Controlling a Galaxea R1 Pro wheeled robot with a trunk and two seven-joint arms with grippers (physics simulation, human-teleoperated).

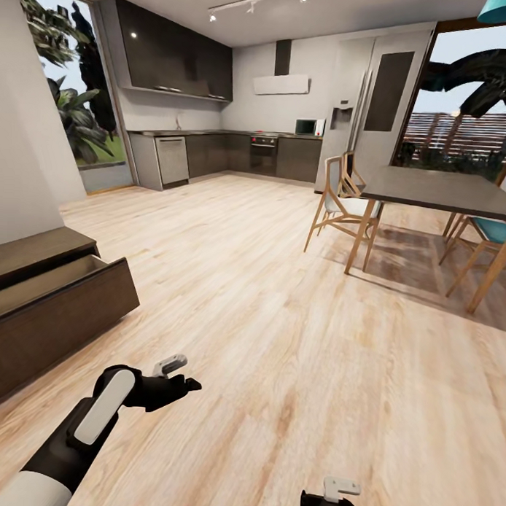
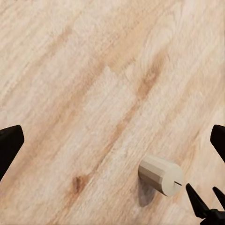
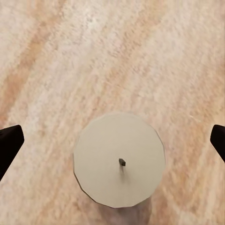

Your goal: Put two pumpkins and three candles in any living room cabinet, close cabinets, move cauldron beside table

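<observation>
- Candle (image 3: 119, 159): stands upright on the wood floor (image 1: 279, 341), seen from straight above in the right wrist view; round cream top with a dark wick at its middle. It lies between the two dark fingertips (image 3: 9, 143) of the right hand, with clear floor on both sides and no contact.
- A candle (image 2: 160, 174) shows in the left wrist view, cream, upright on the floor, set off to one side near a black arm part at the frame corner. Whether it is the same one I cannot tell.
- Right hand (image 1: 330, 500): at the bottom edge of the head view, low over the floor; fingers spread wide, holding nothing.
- Left hand (image 1: 172, 385): out over bare floor, near the cabinet; fingertips (image 2: 10, 143) wide apart, holding nothing.
- Cabinet (image 1: 31, 325): at the left, against the wall, one drawer (image 1: 58, 286) pulled out. The part of the drawer's inside that shows is bare; the rest is cut off by the frame.
- Open room: broad floor runs from the cabinet's front edge across to the dining counter (image 1: 441, 190) and chairs (image 1: 342, 201) at the right, and back to the kitchen units (image 1: 234, 154).
</observation>
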